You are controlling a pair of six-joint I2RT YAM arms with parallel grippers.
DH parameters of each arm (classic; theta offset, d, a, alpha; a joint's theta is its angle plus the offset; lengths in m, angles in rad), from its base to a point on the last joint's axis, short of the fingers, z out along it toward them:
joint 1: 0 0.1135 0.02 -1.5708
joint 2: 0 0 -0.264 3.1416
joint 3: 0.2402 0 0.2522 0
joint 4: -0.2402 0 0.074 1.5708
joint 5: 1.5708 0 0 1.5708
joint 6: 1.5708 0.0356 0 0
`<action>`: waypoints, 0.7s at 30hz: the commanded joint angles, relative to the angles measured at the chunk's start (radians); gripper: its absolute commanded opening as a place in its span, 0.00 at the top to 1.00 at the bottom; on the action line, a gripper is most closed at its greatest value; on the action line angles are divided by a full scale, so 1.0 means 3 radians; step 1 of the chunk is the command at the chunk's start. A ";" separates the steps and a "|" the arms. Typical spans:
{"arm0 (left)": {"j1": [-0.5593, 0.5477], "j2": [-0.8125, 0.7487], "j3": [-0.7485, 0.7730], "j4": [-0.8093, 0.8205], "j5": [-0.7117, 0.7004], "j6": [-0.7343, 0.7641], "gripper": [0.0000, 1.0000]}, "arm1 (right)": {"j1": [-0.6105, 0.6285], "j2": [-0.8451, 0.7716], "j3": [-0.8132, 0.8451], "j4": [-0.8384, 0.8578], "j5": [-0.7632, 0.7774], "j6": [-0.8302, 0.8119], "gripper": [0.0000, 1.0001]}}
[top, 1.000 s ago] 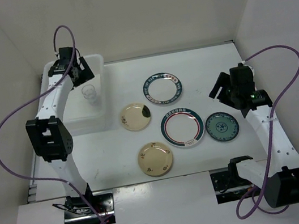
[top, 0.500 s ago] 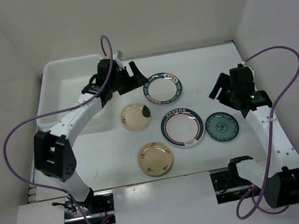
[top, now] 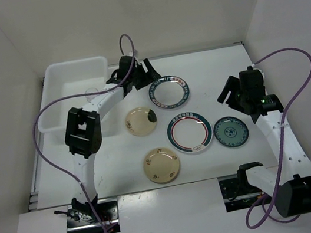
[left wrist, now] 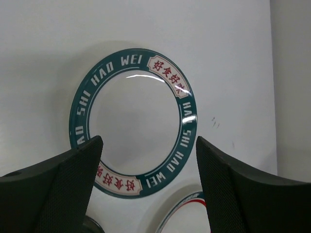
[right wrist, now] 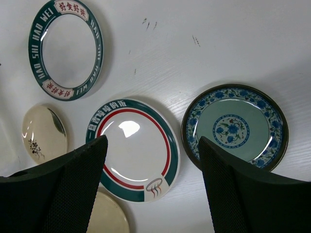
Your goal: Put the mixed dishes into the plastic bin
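Observation:
Five plates lie on the white table. A white plate with a green lettered rim (top: 169, 92) sits right of the plastic bin (top: 73, 63). The red-ringed plate (top: 189, 133), the teal plate (top: 231, 131) and two cream plates (top: 141, 122) (top: 162, 164) lie nearer. My left gripper (top: 148, 77) is open and empty, hovering at the lettered plate's (left wrist: 133, 121) left edge; its own view (left wrist: 148, 141) looks down on it. My right gripper (top: 229, 93) is open and empty above the red-ringed plate (right wrist: 133, 148) and the teal plate (right wrist: 234, 127); its fingers frame only the red-ringed one.
A clear glass (top: 90, 92) stands inside the bin. White walls close the table on the left, back and right. The left arm reaches across the bin's right end. The purple cables loop above both arms.
My left arm has swung from over the bin to the right and now hovers by the green lettered plate. The right arm and the plates have not moved.

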 commanded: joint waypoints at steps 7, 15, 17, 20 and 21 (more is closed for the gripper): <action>0.0005 0.0312 0.0253 -0.0156 -0.0448 0.0143 0.21 | -0.0016 0.0016 -0.0018 0.0121 -0.0043 -0.0057 0.19; 0.0035 0.0511 0.0176 -0.0228 -0.0256 0.0143 0.22 | -0.0016 0.0077 -0.0018 0.0121 -0.0043 -0.0088 0.19; 0.0035 0.0552 0.0146 -0.0193 -0.0208 0.0143 0.23 | -0.0016 0.0077 -0.0018 0.0121 -0.0043 -0.0088 0.19; 0.0035 0.0588 0.0064 -0.0162 -0.0132 0.0077 0.25 | -0.0016 0.0077 -0.0018 0.0121 -0.0043 -0.0088 0.19; 0.0035 0.0588 0.0064 -0.0121 -0.0132 0.0077 0.26 | -0.0016 0.0077 -0.0018 0.0121 -0.0043 -0.0088 0.19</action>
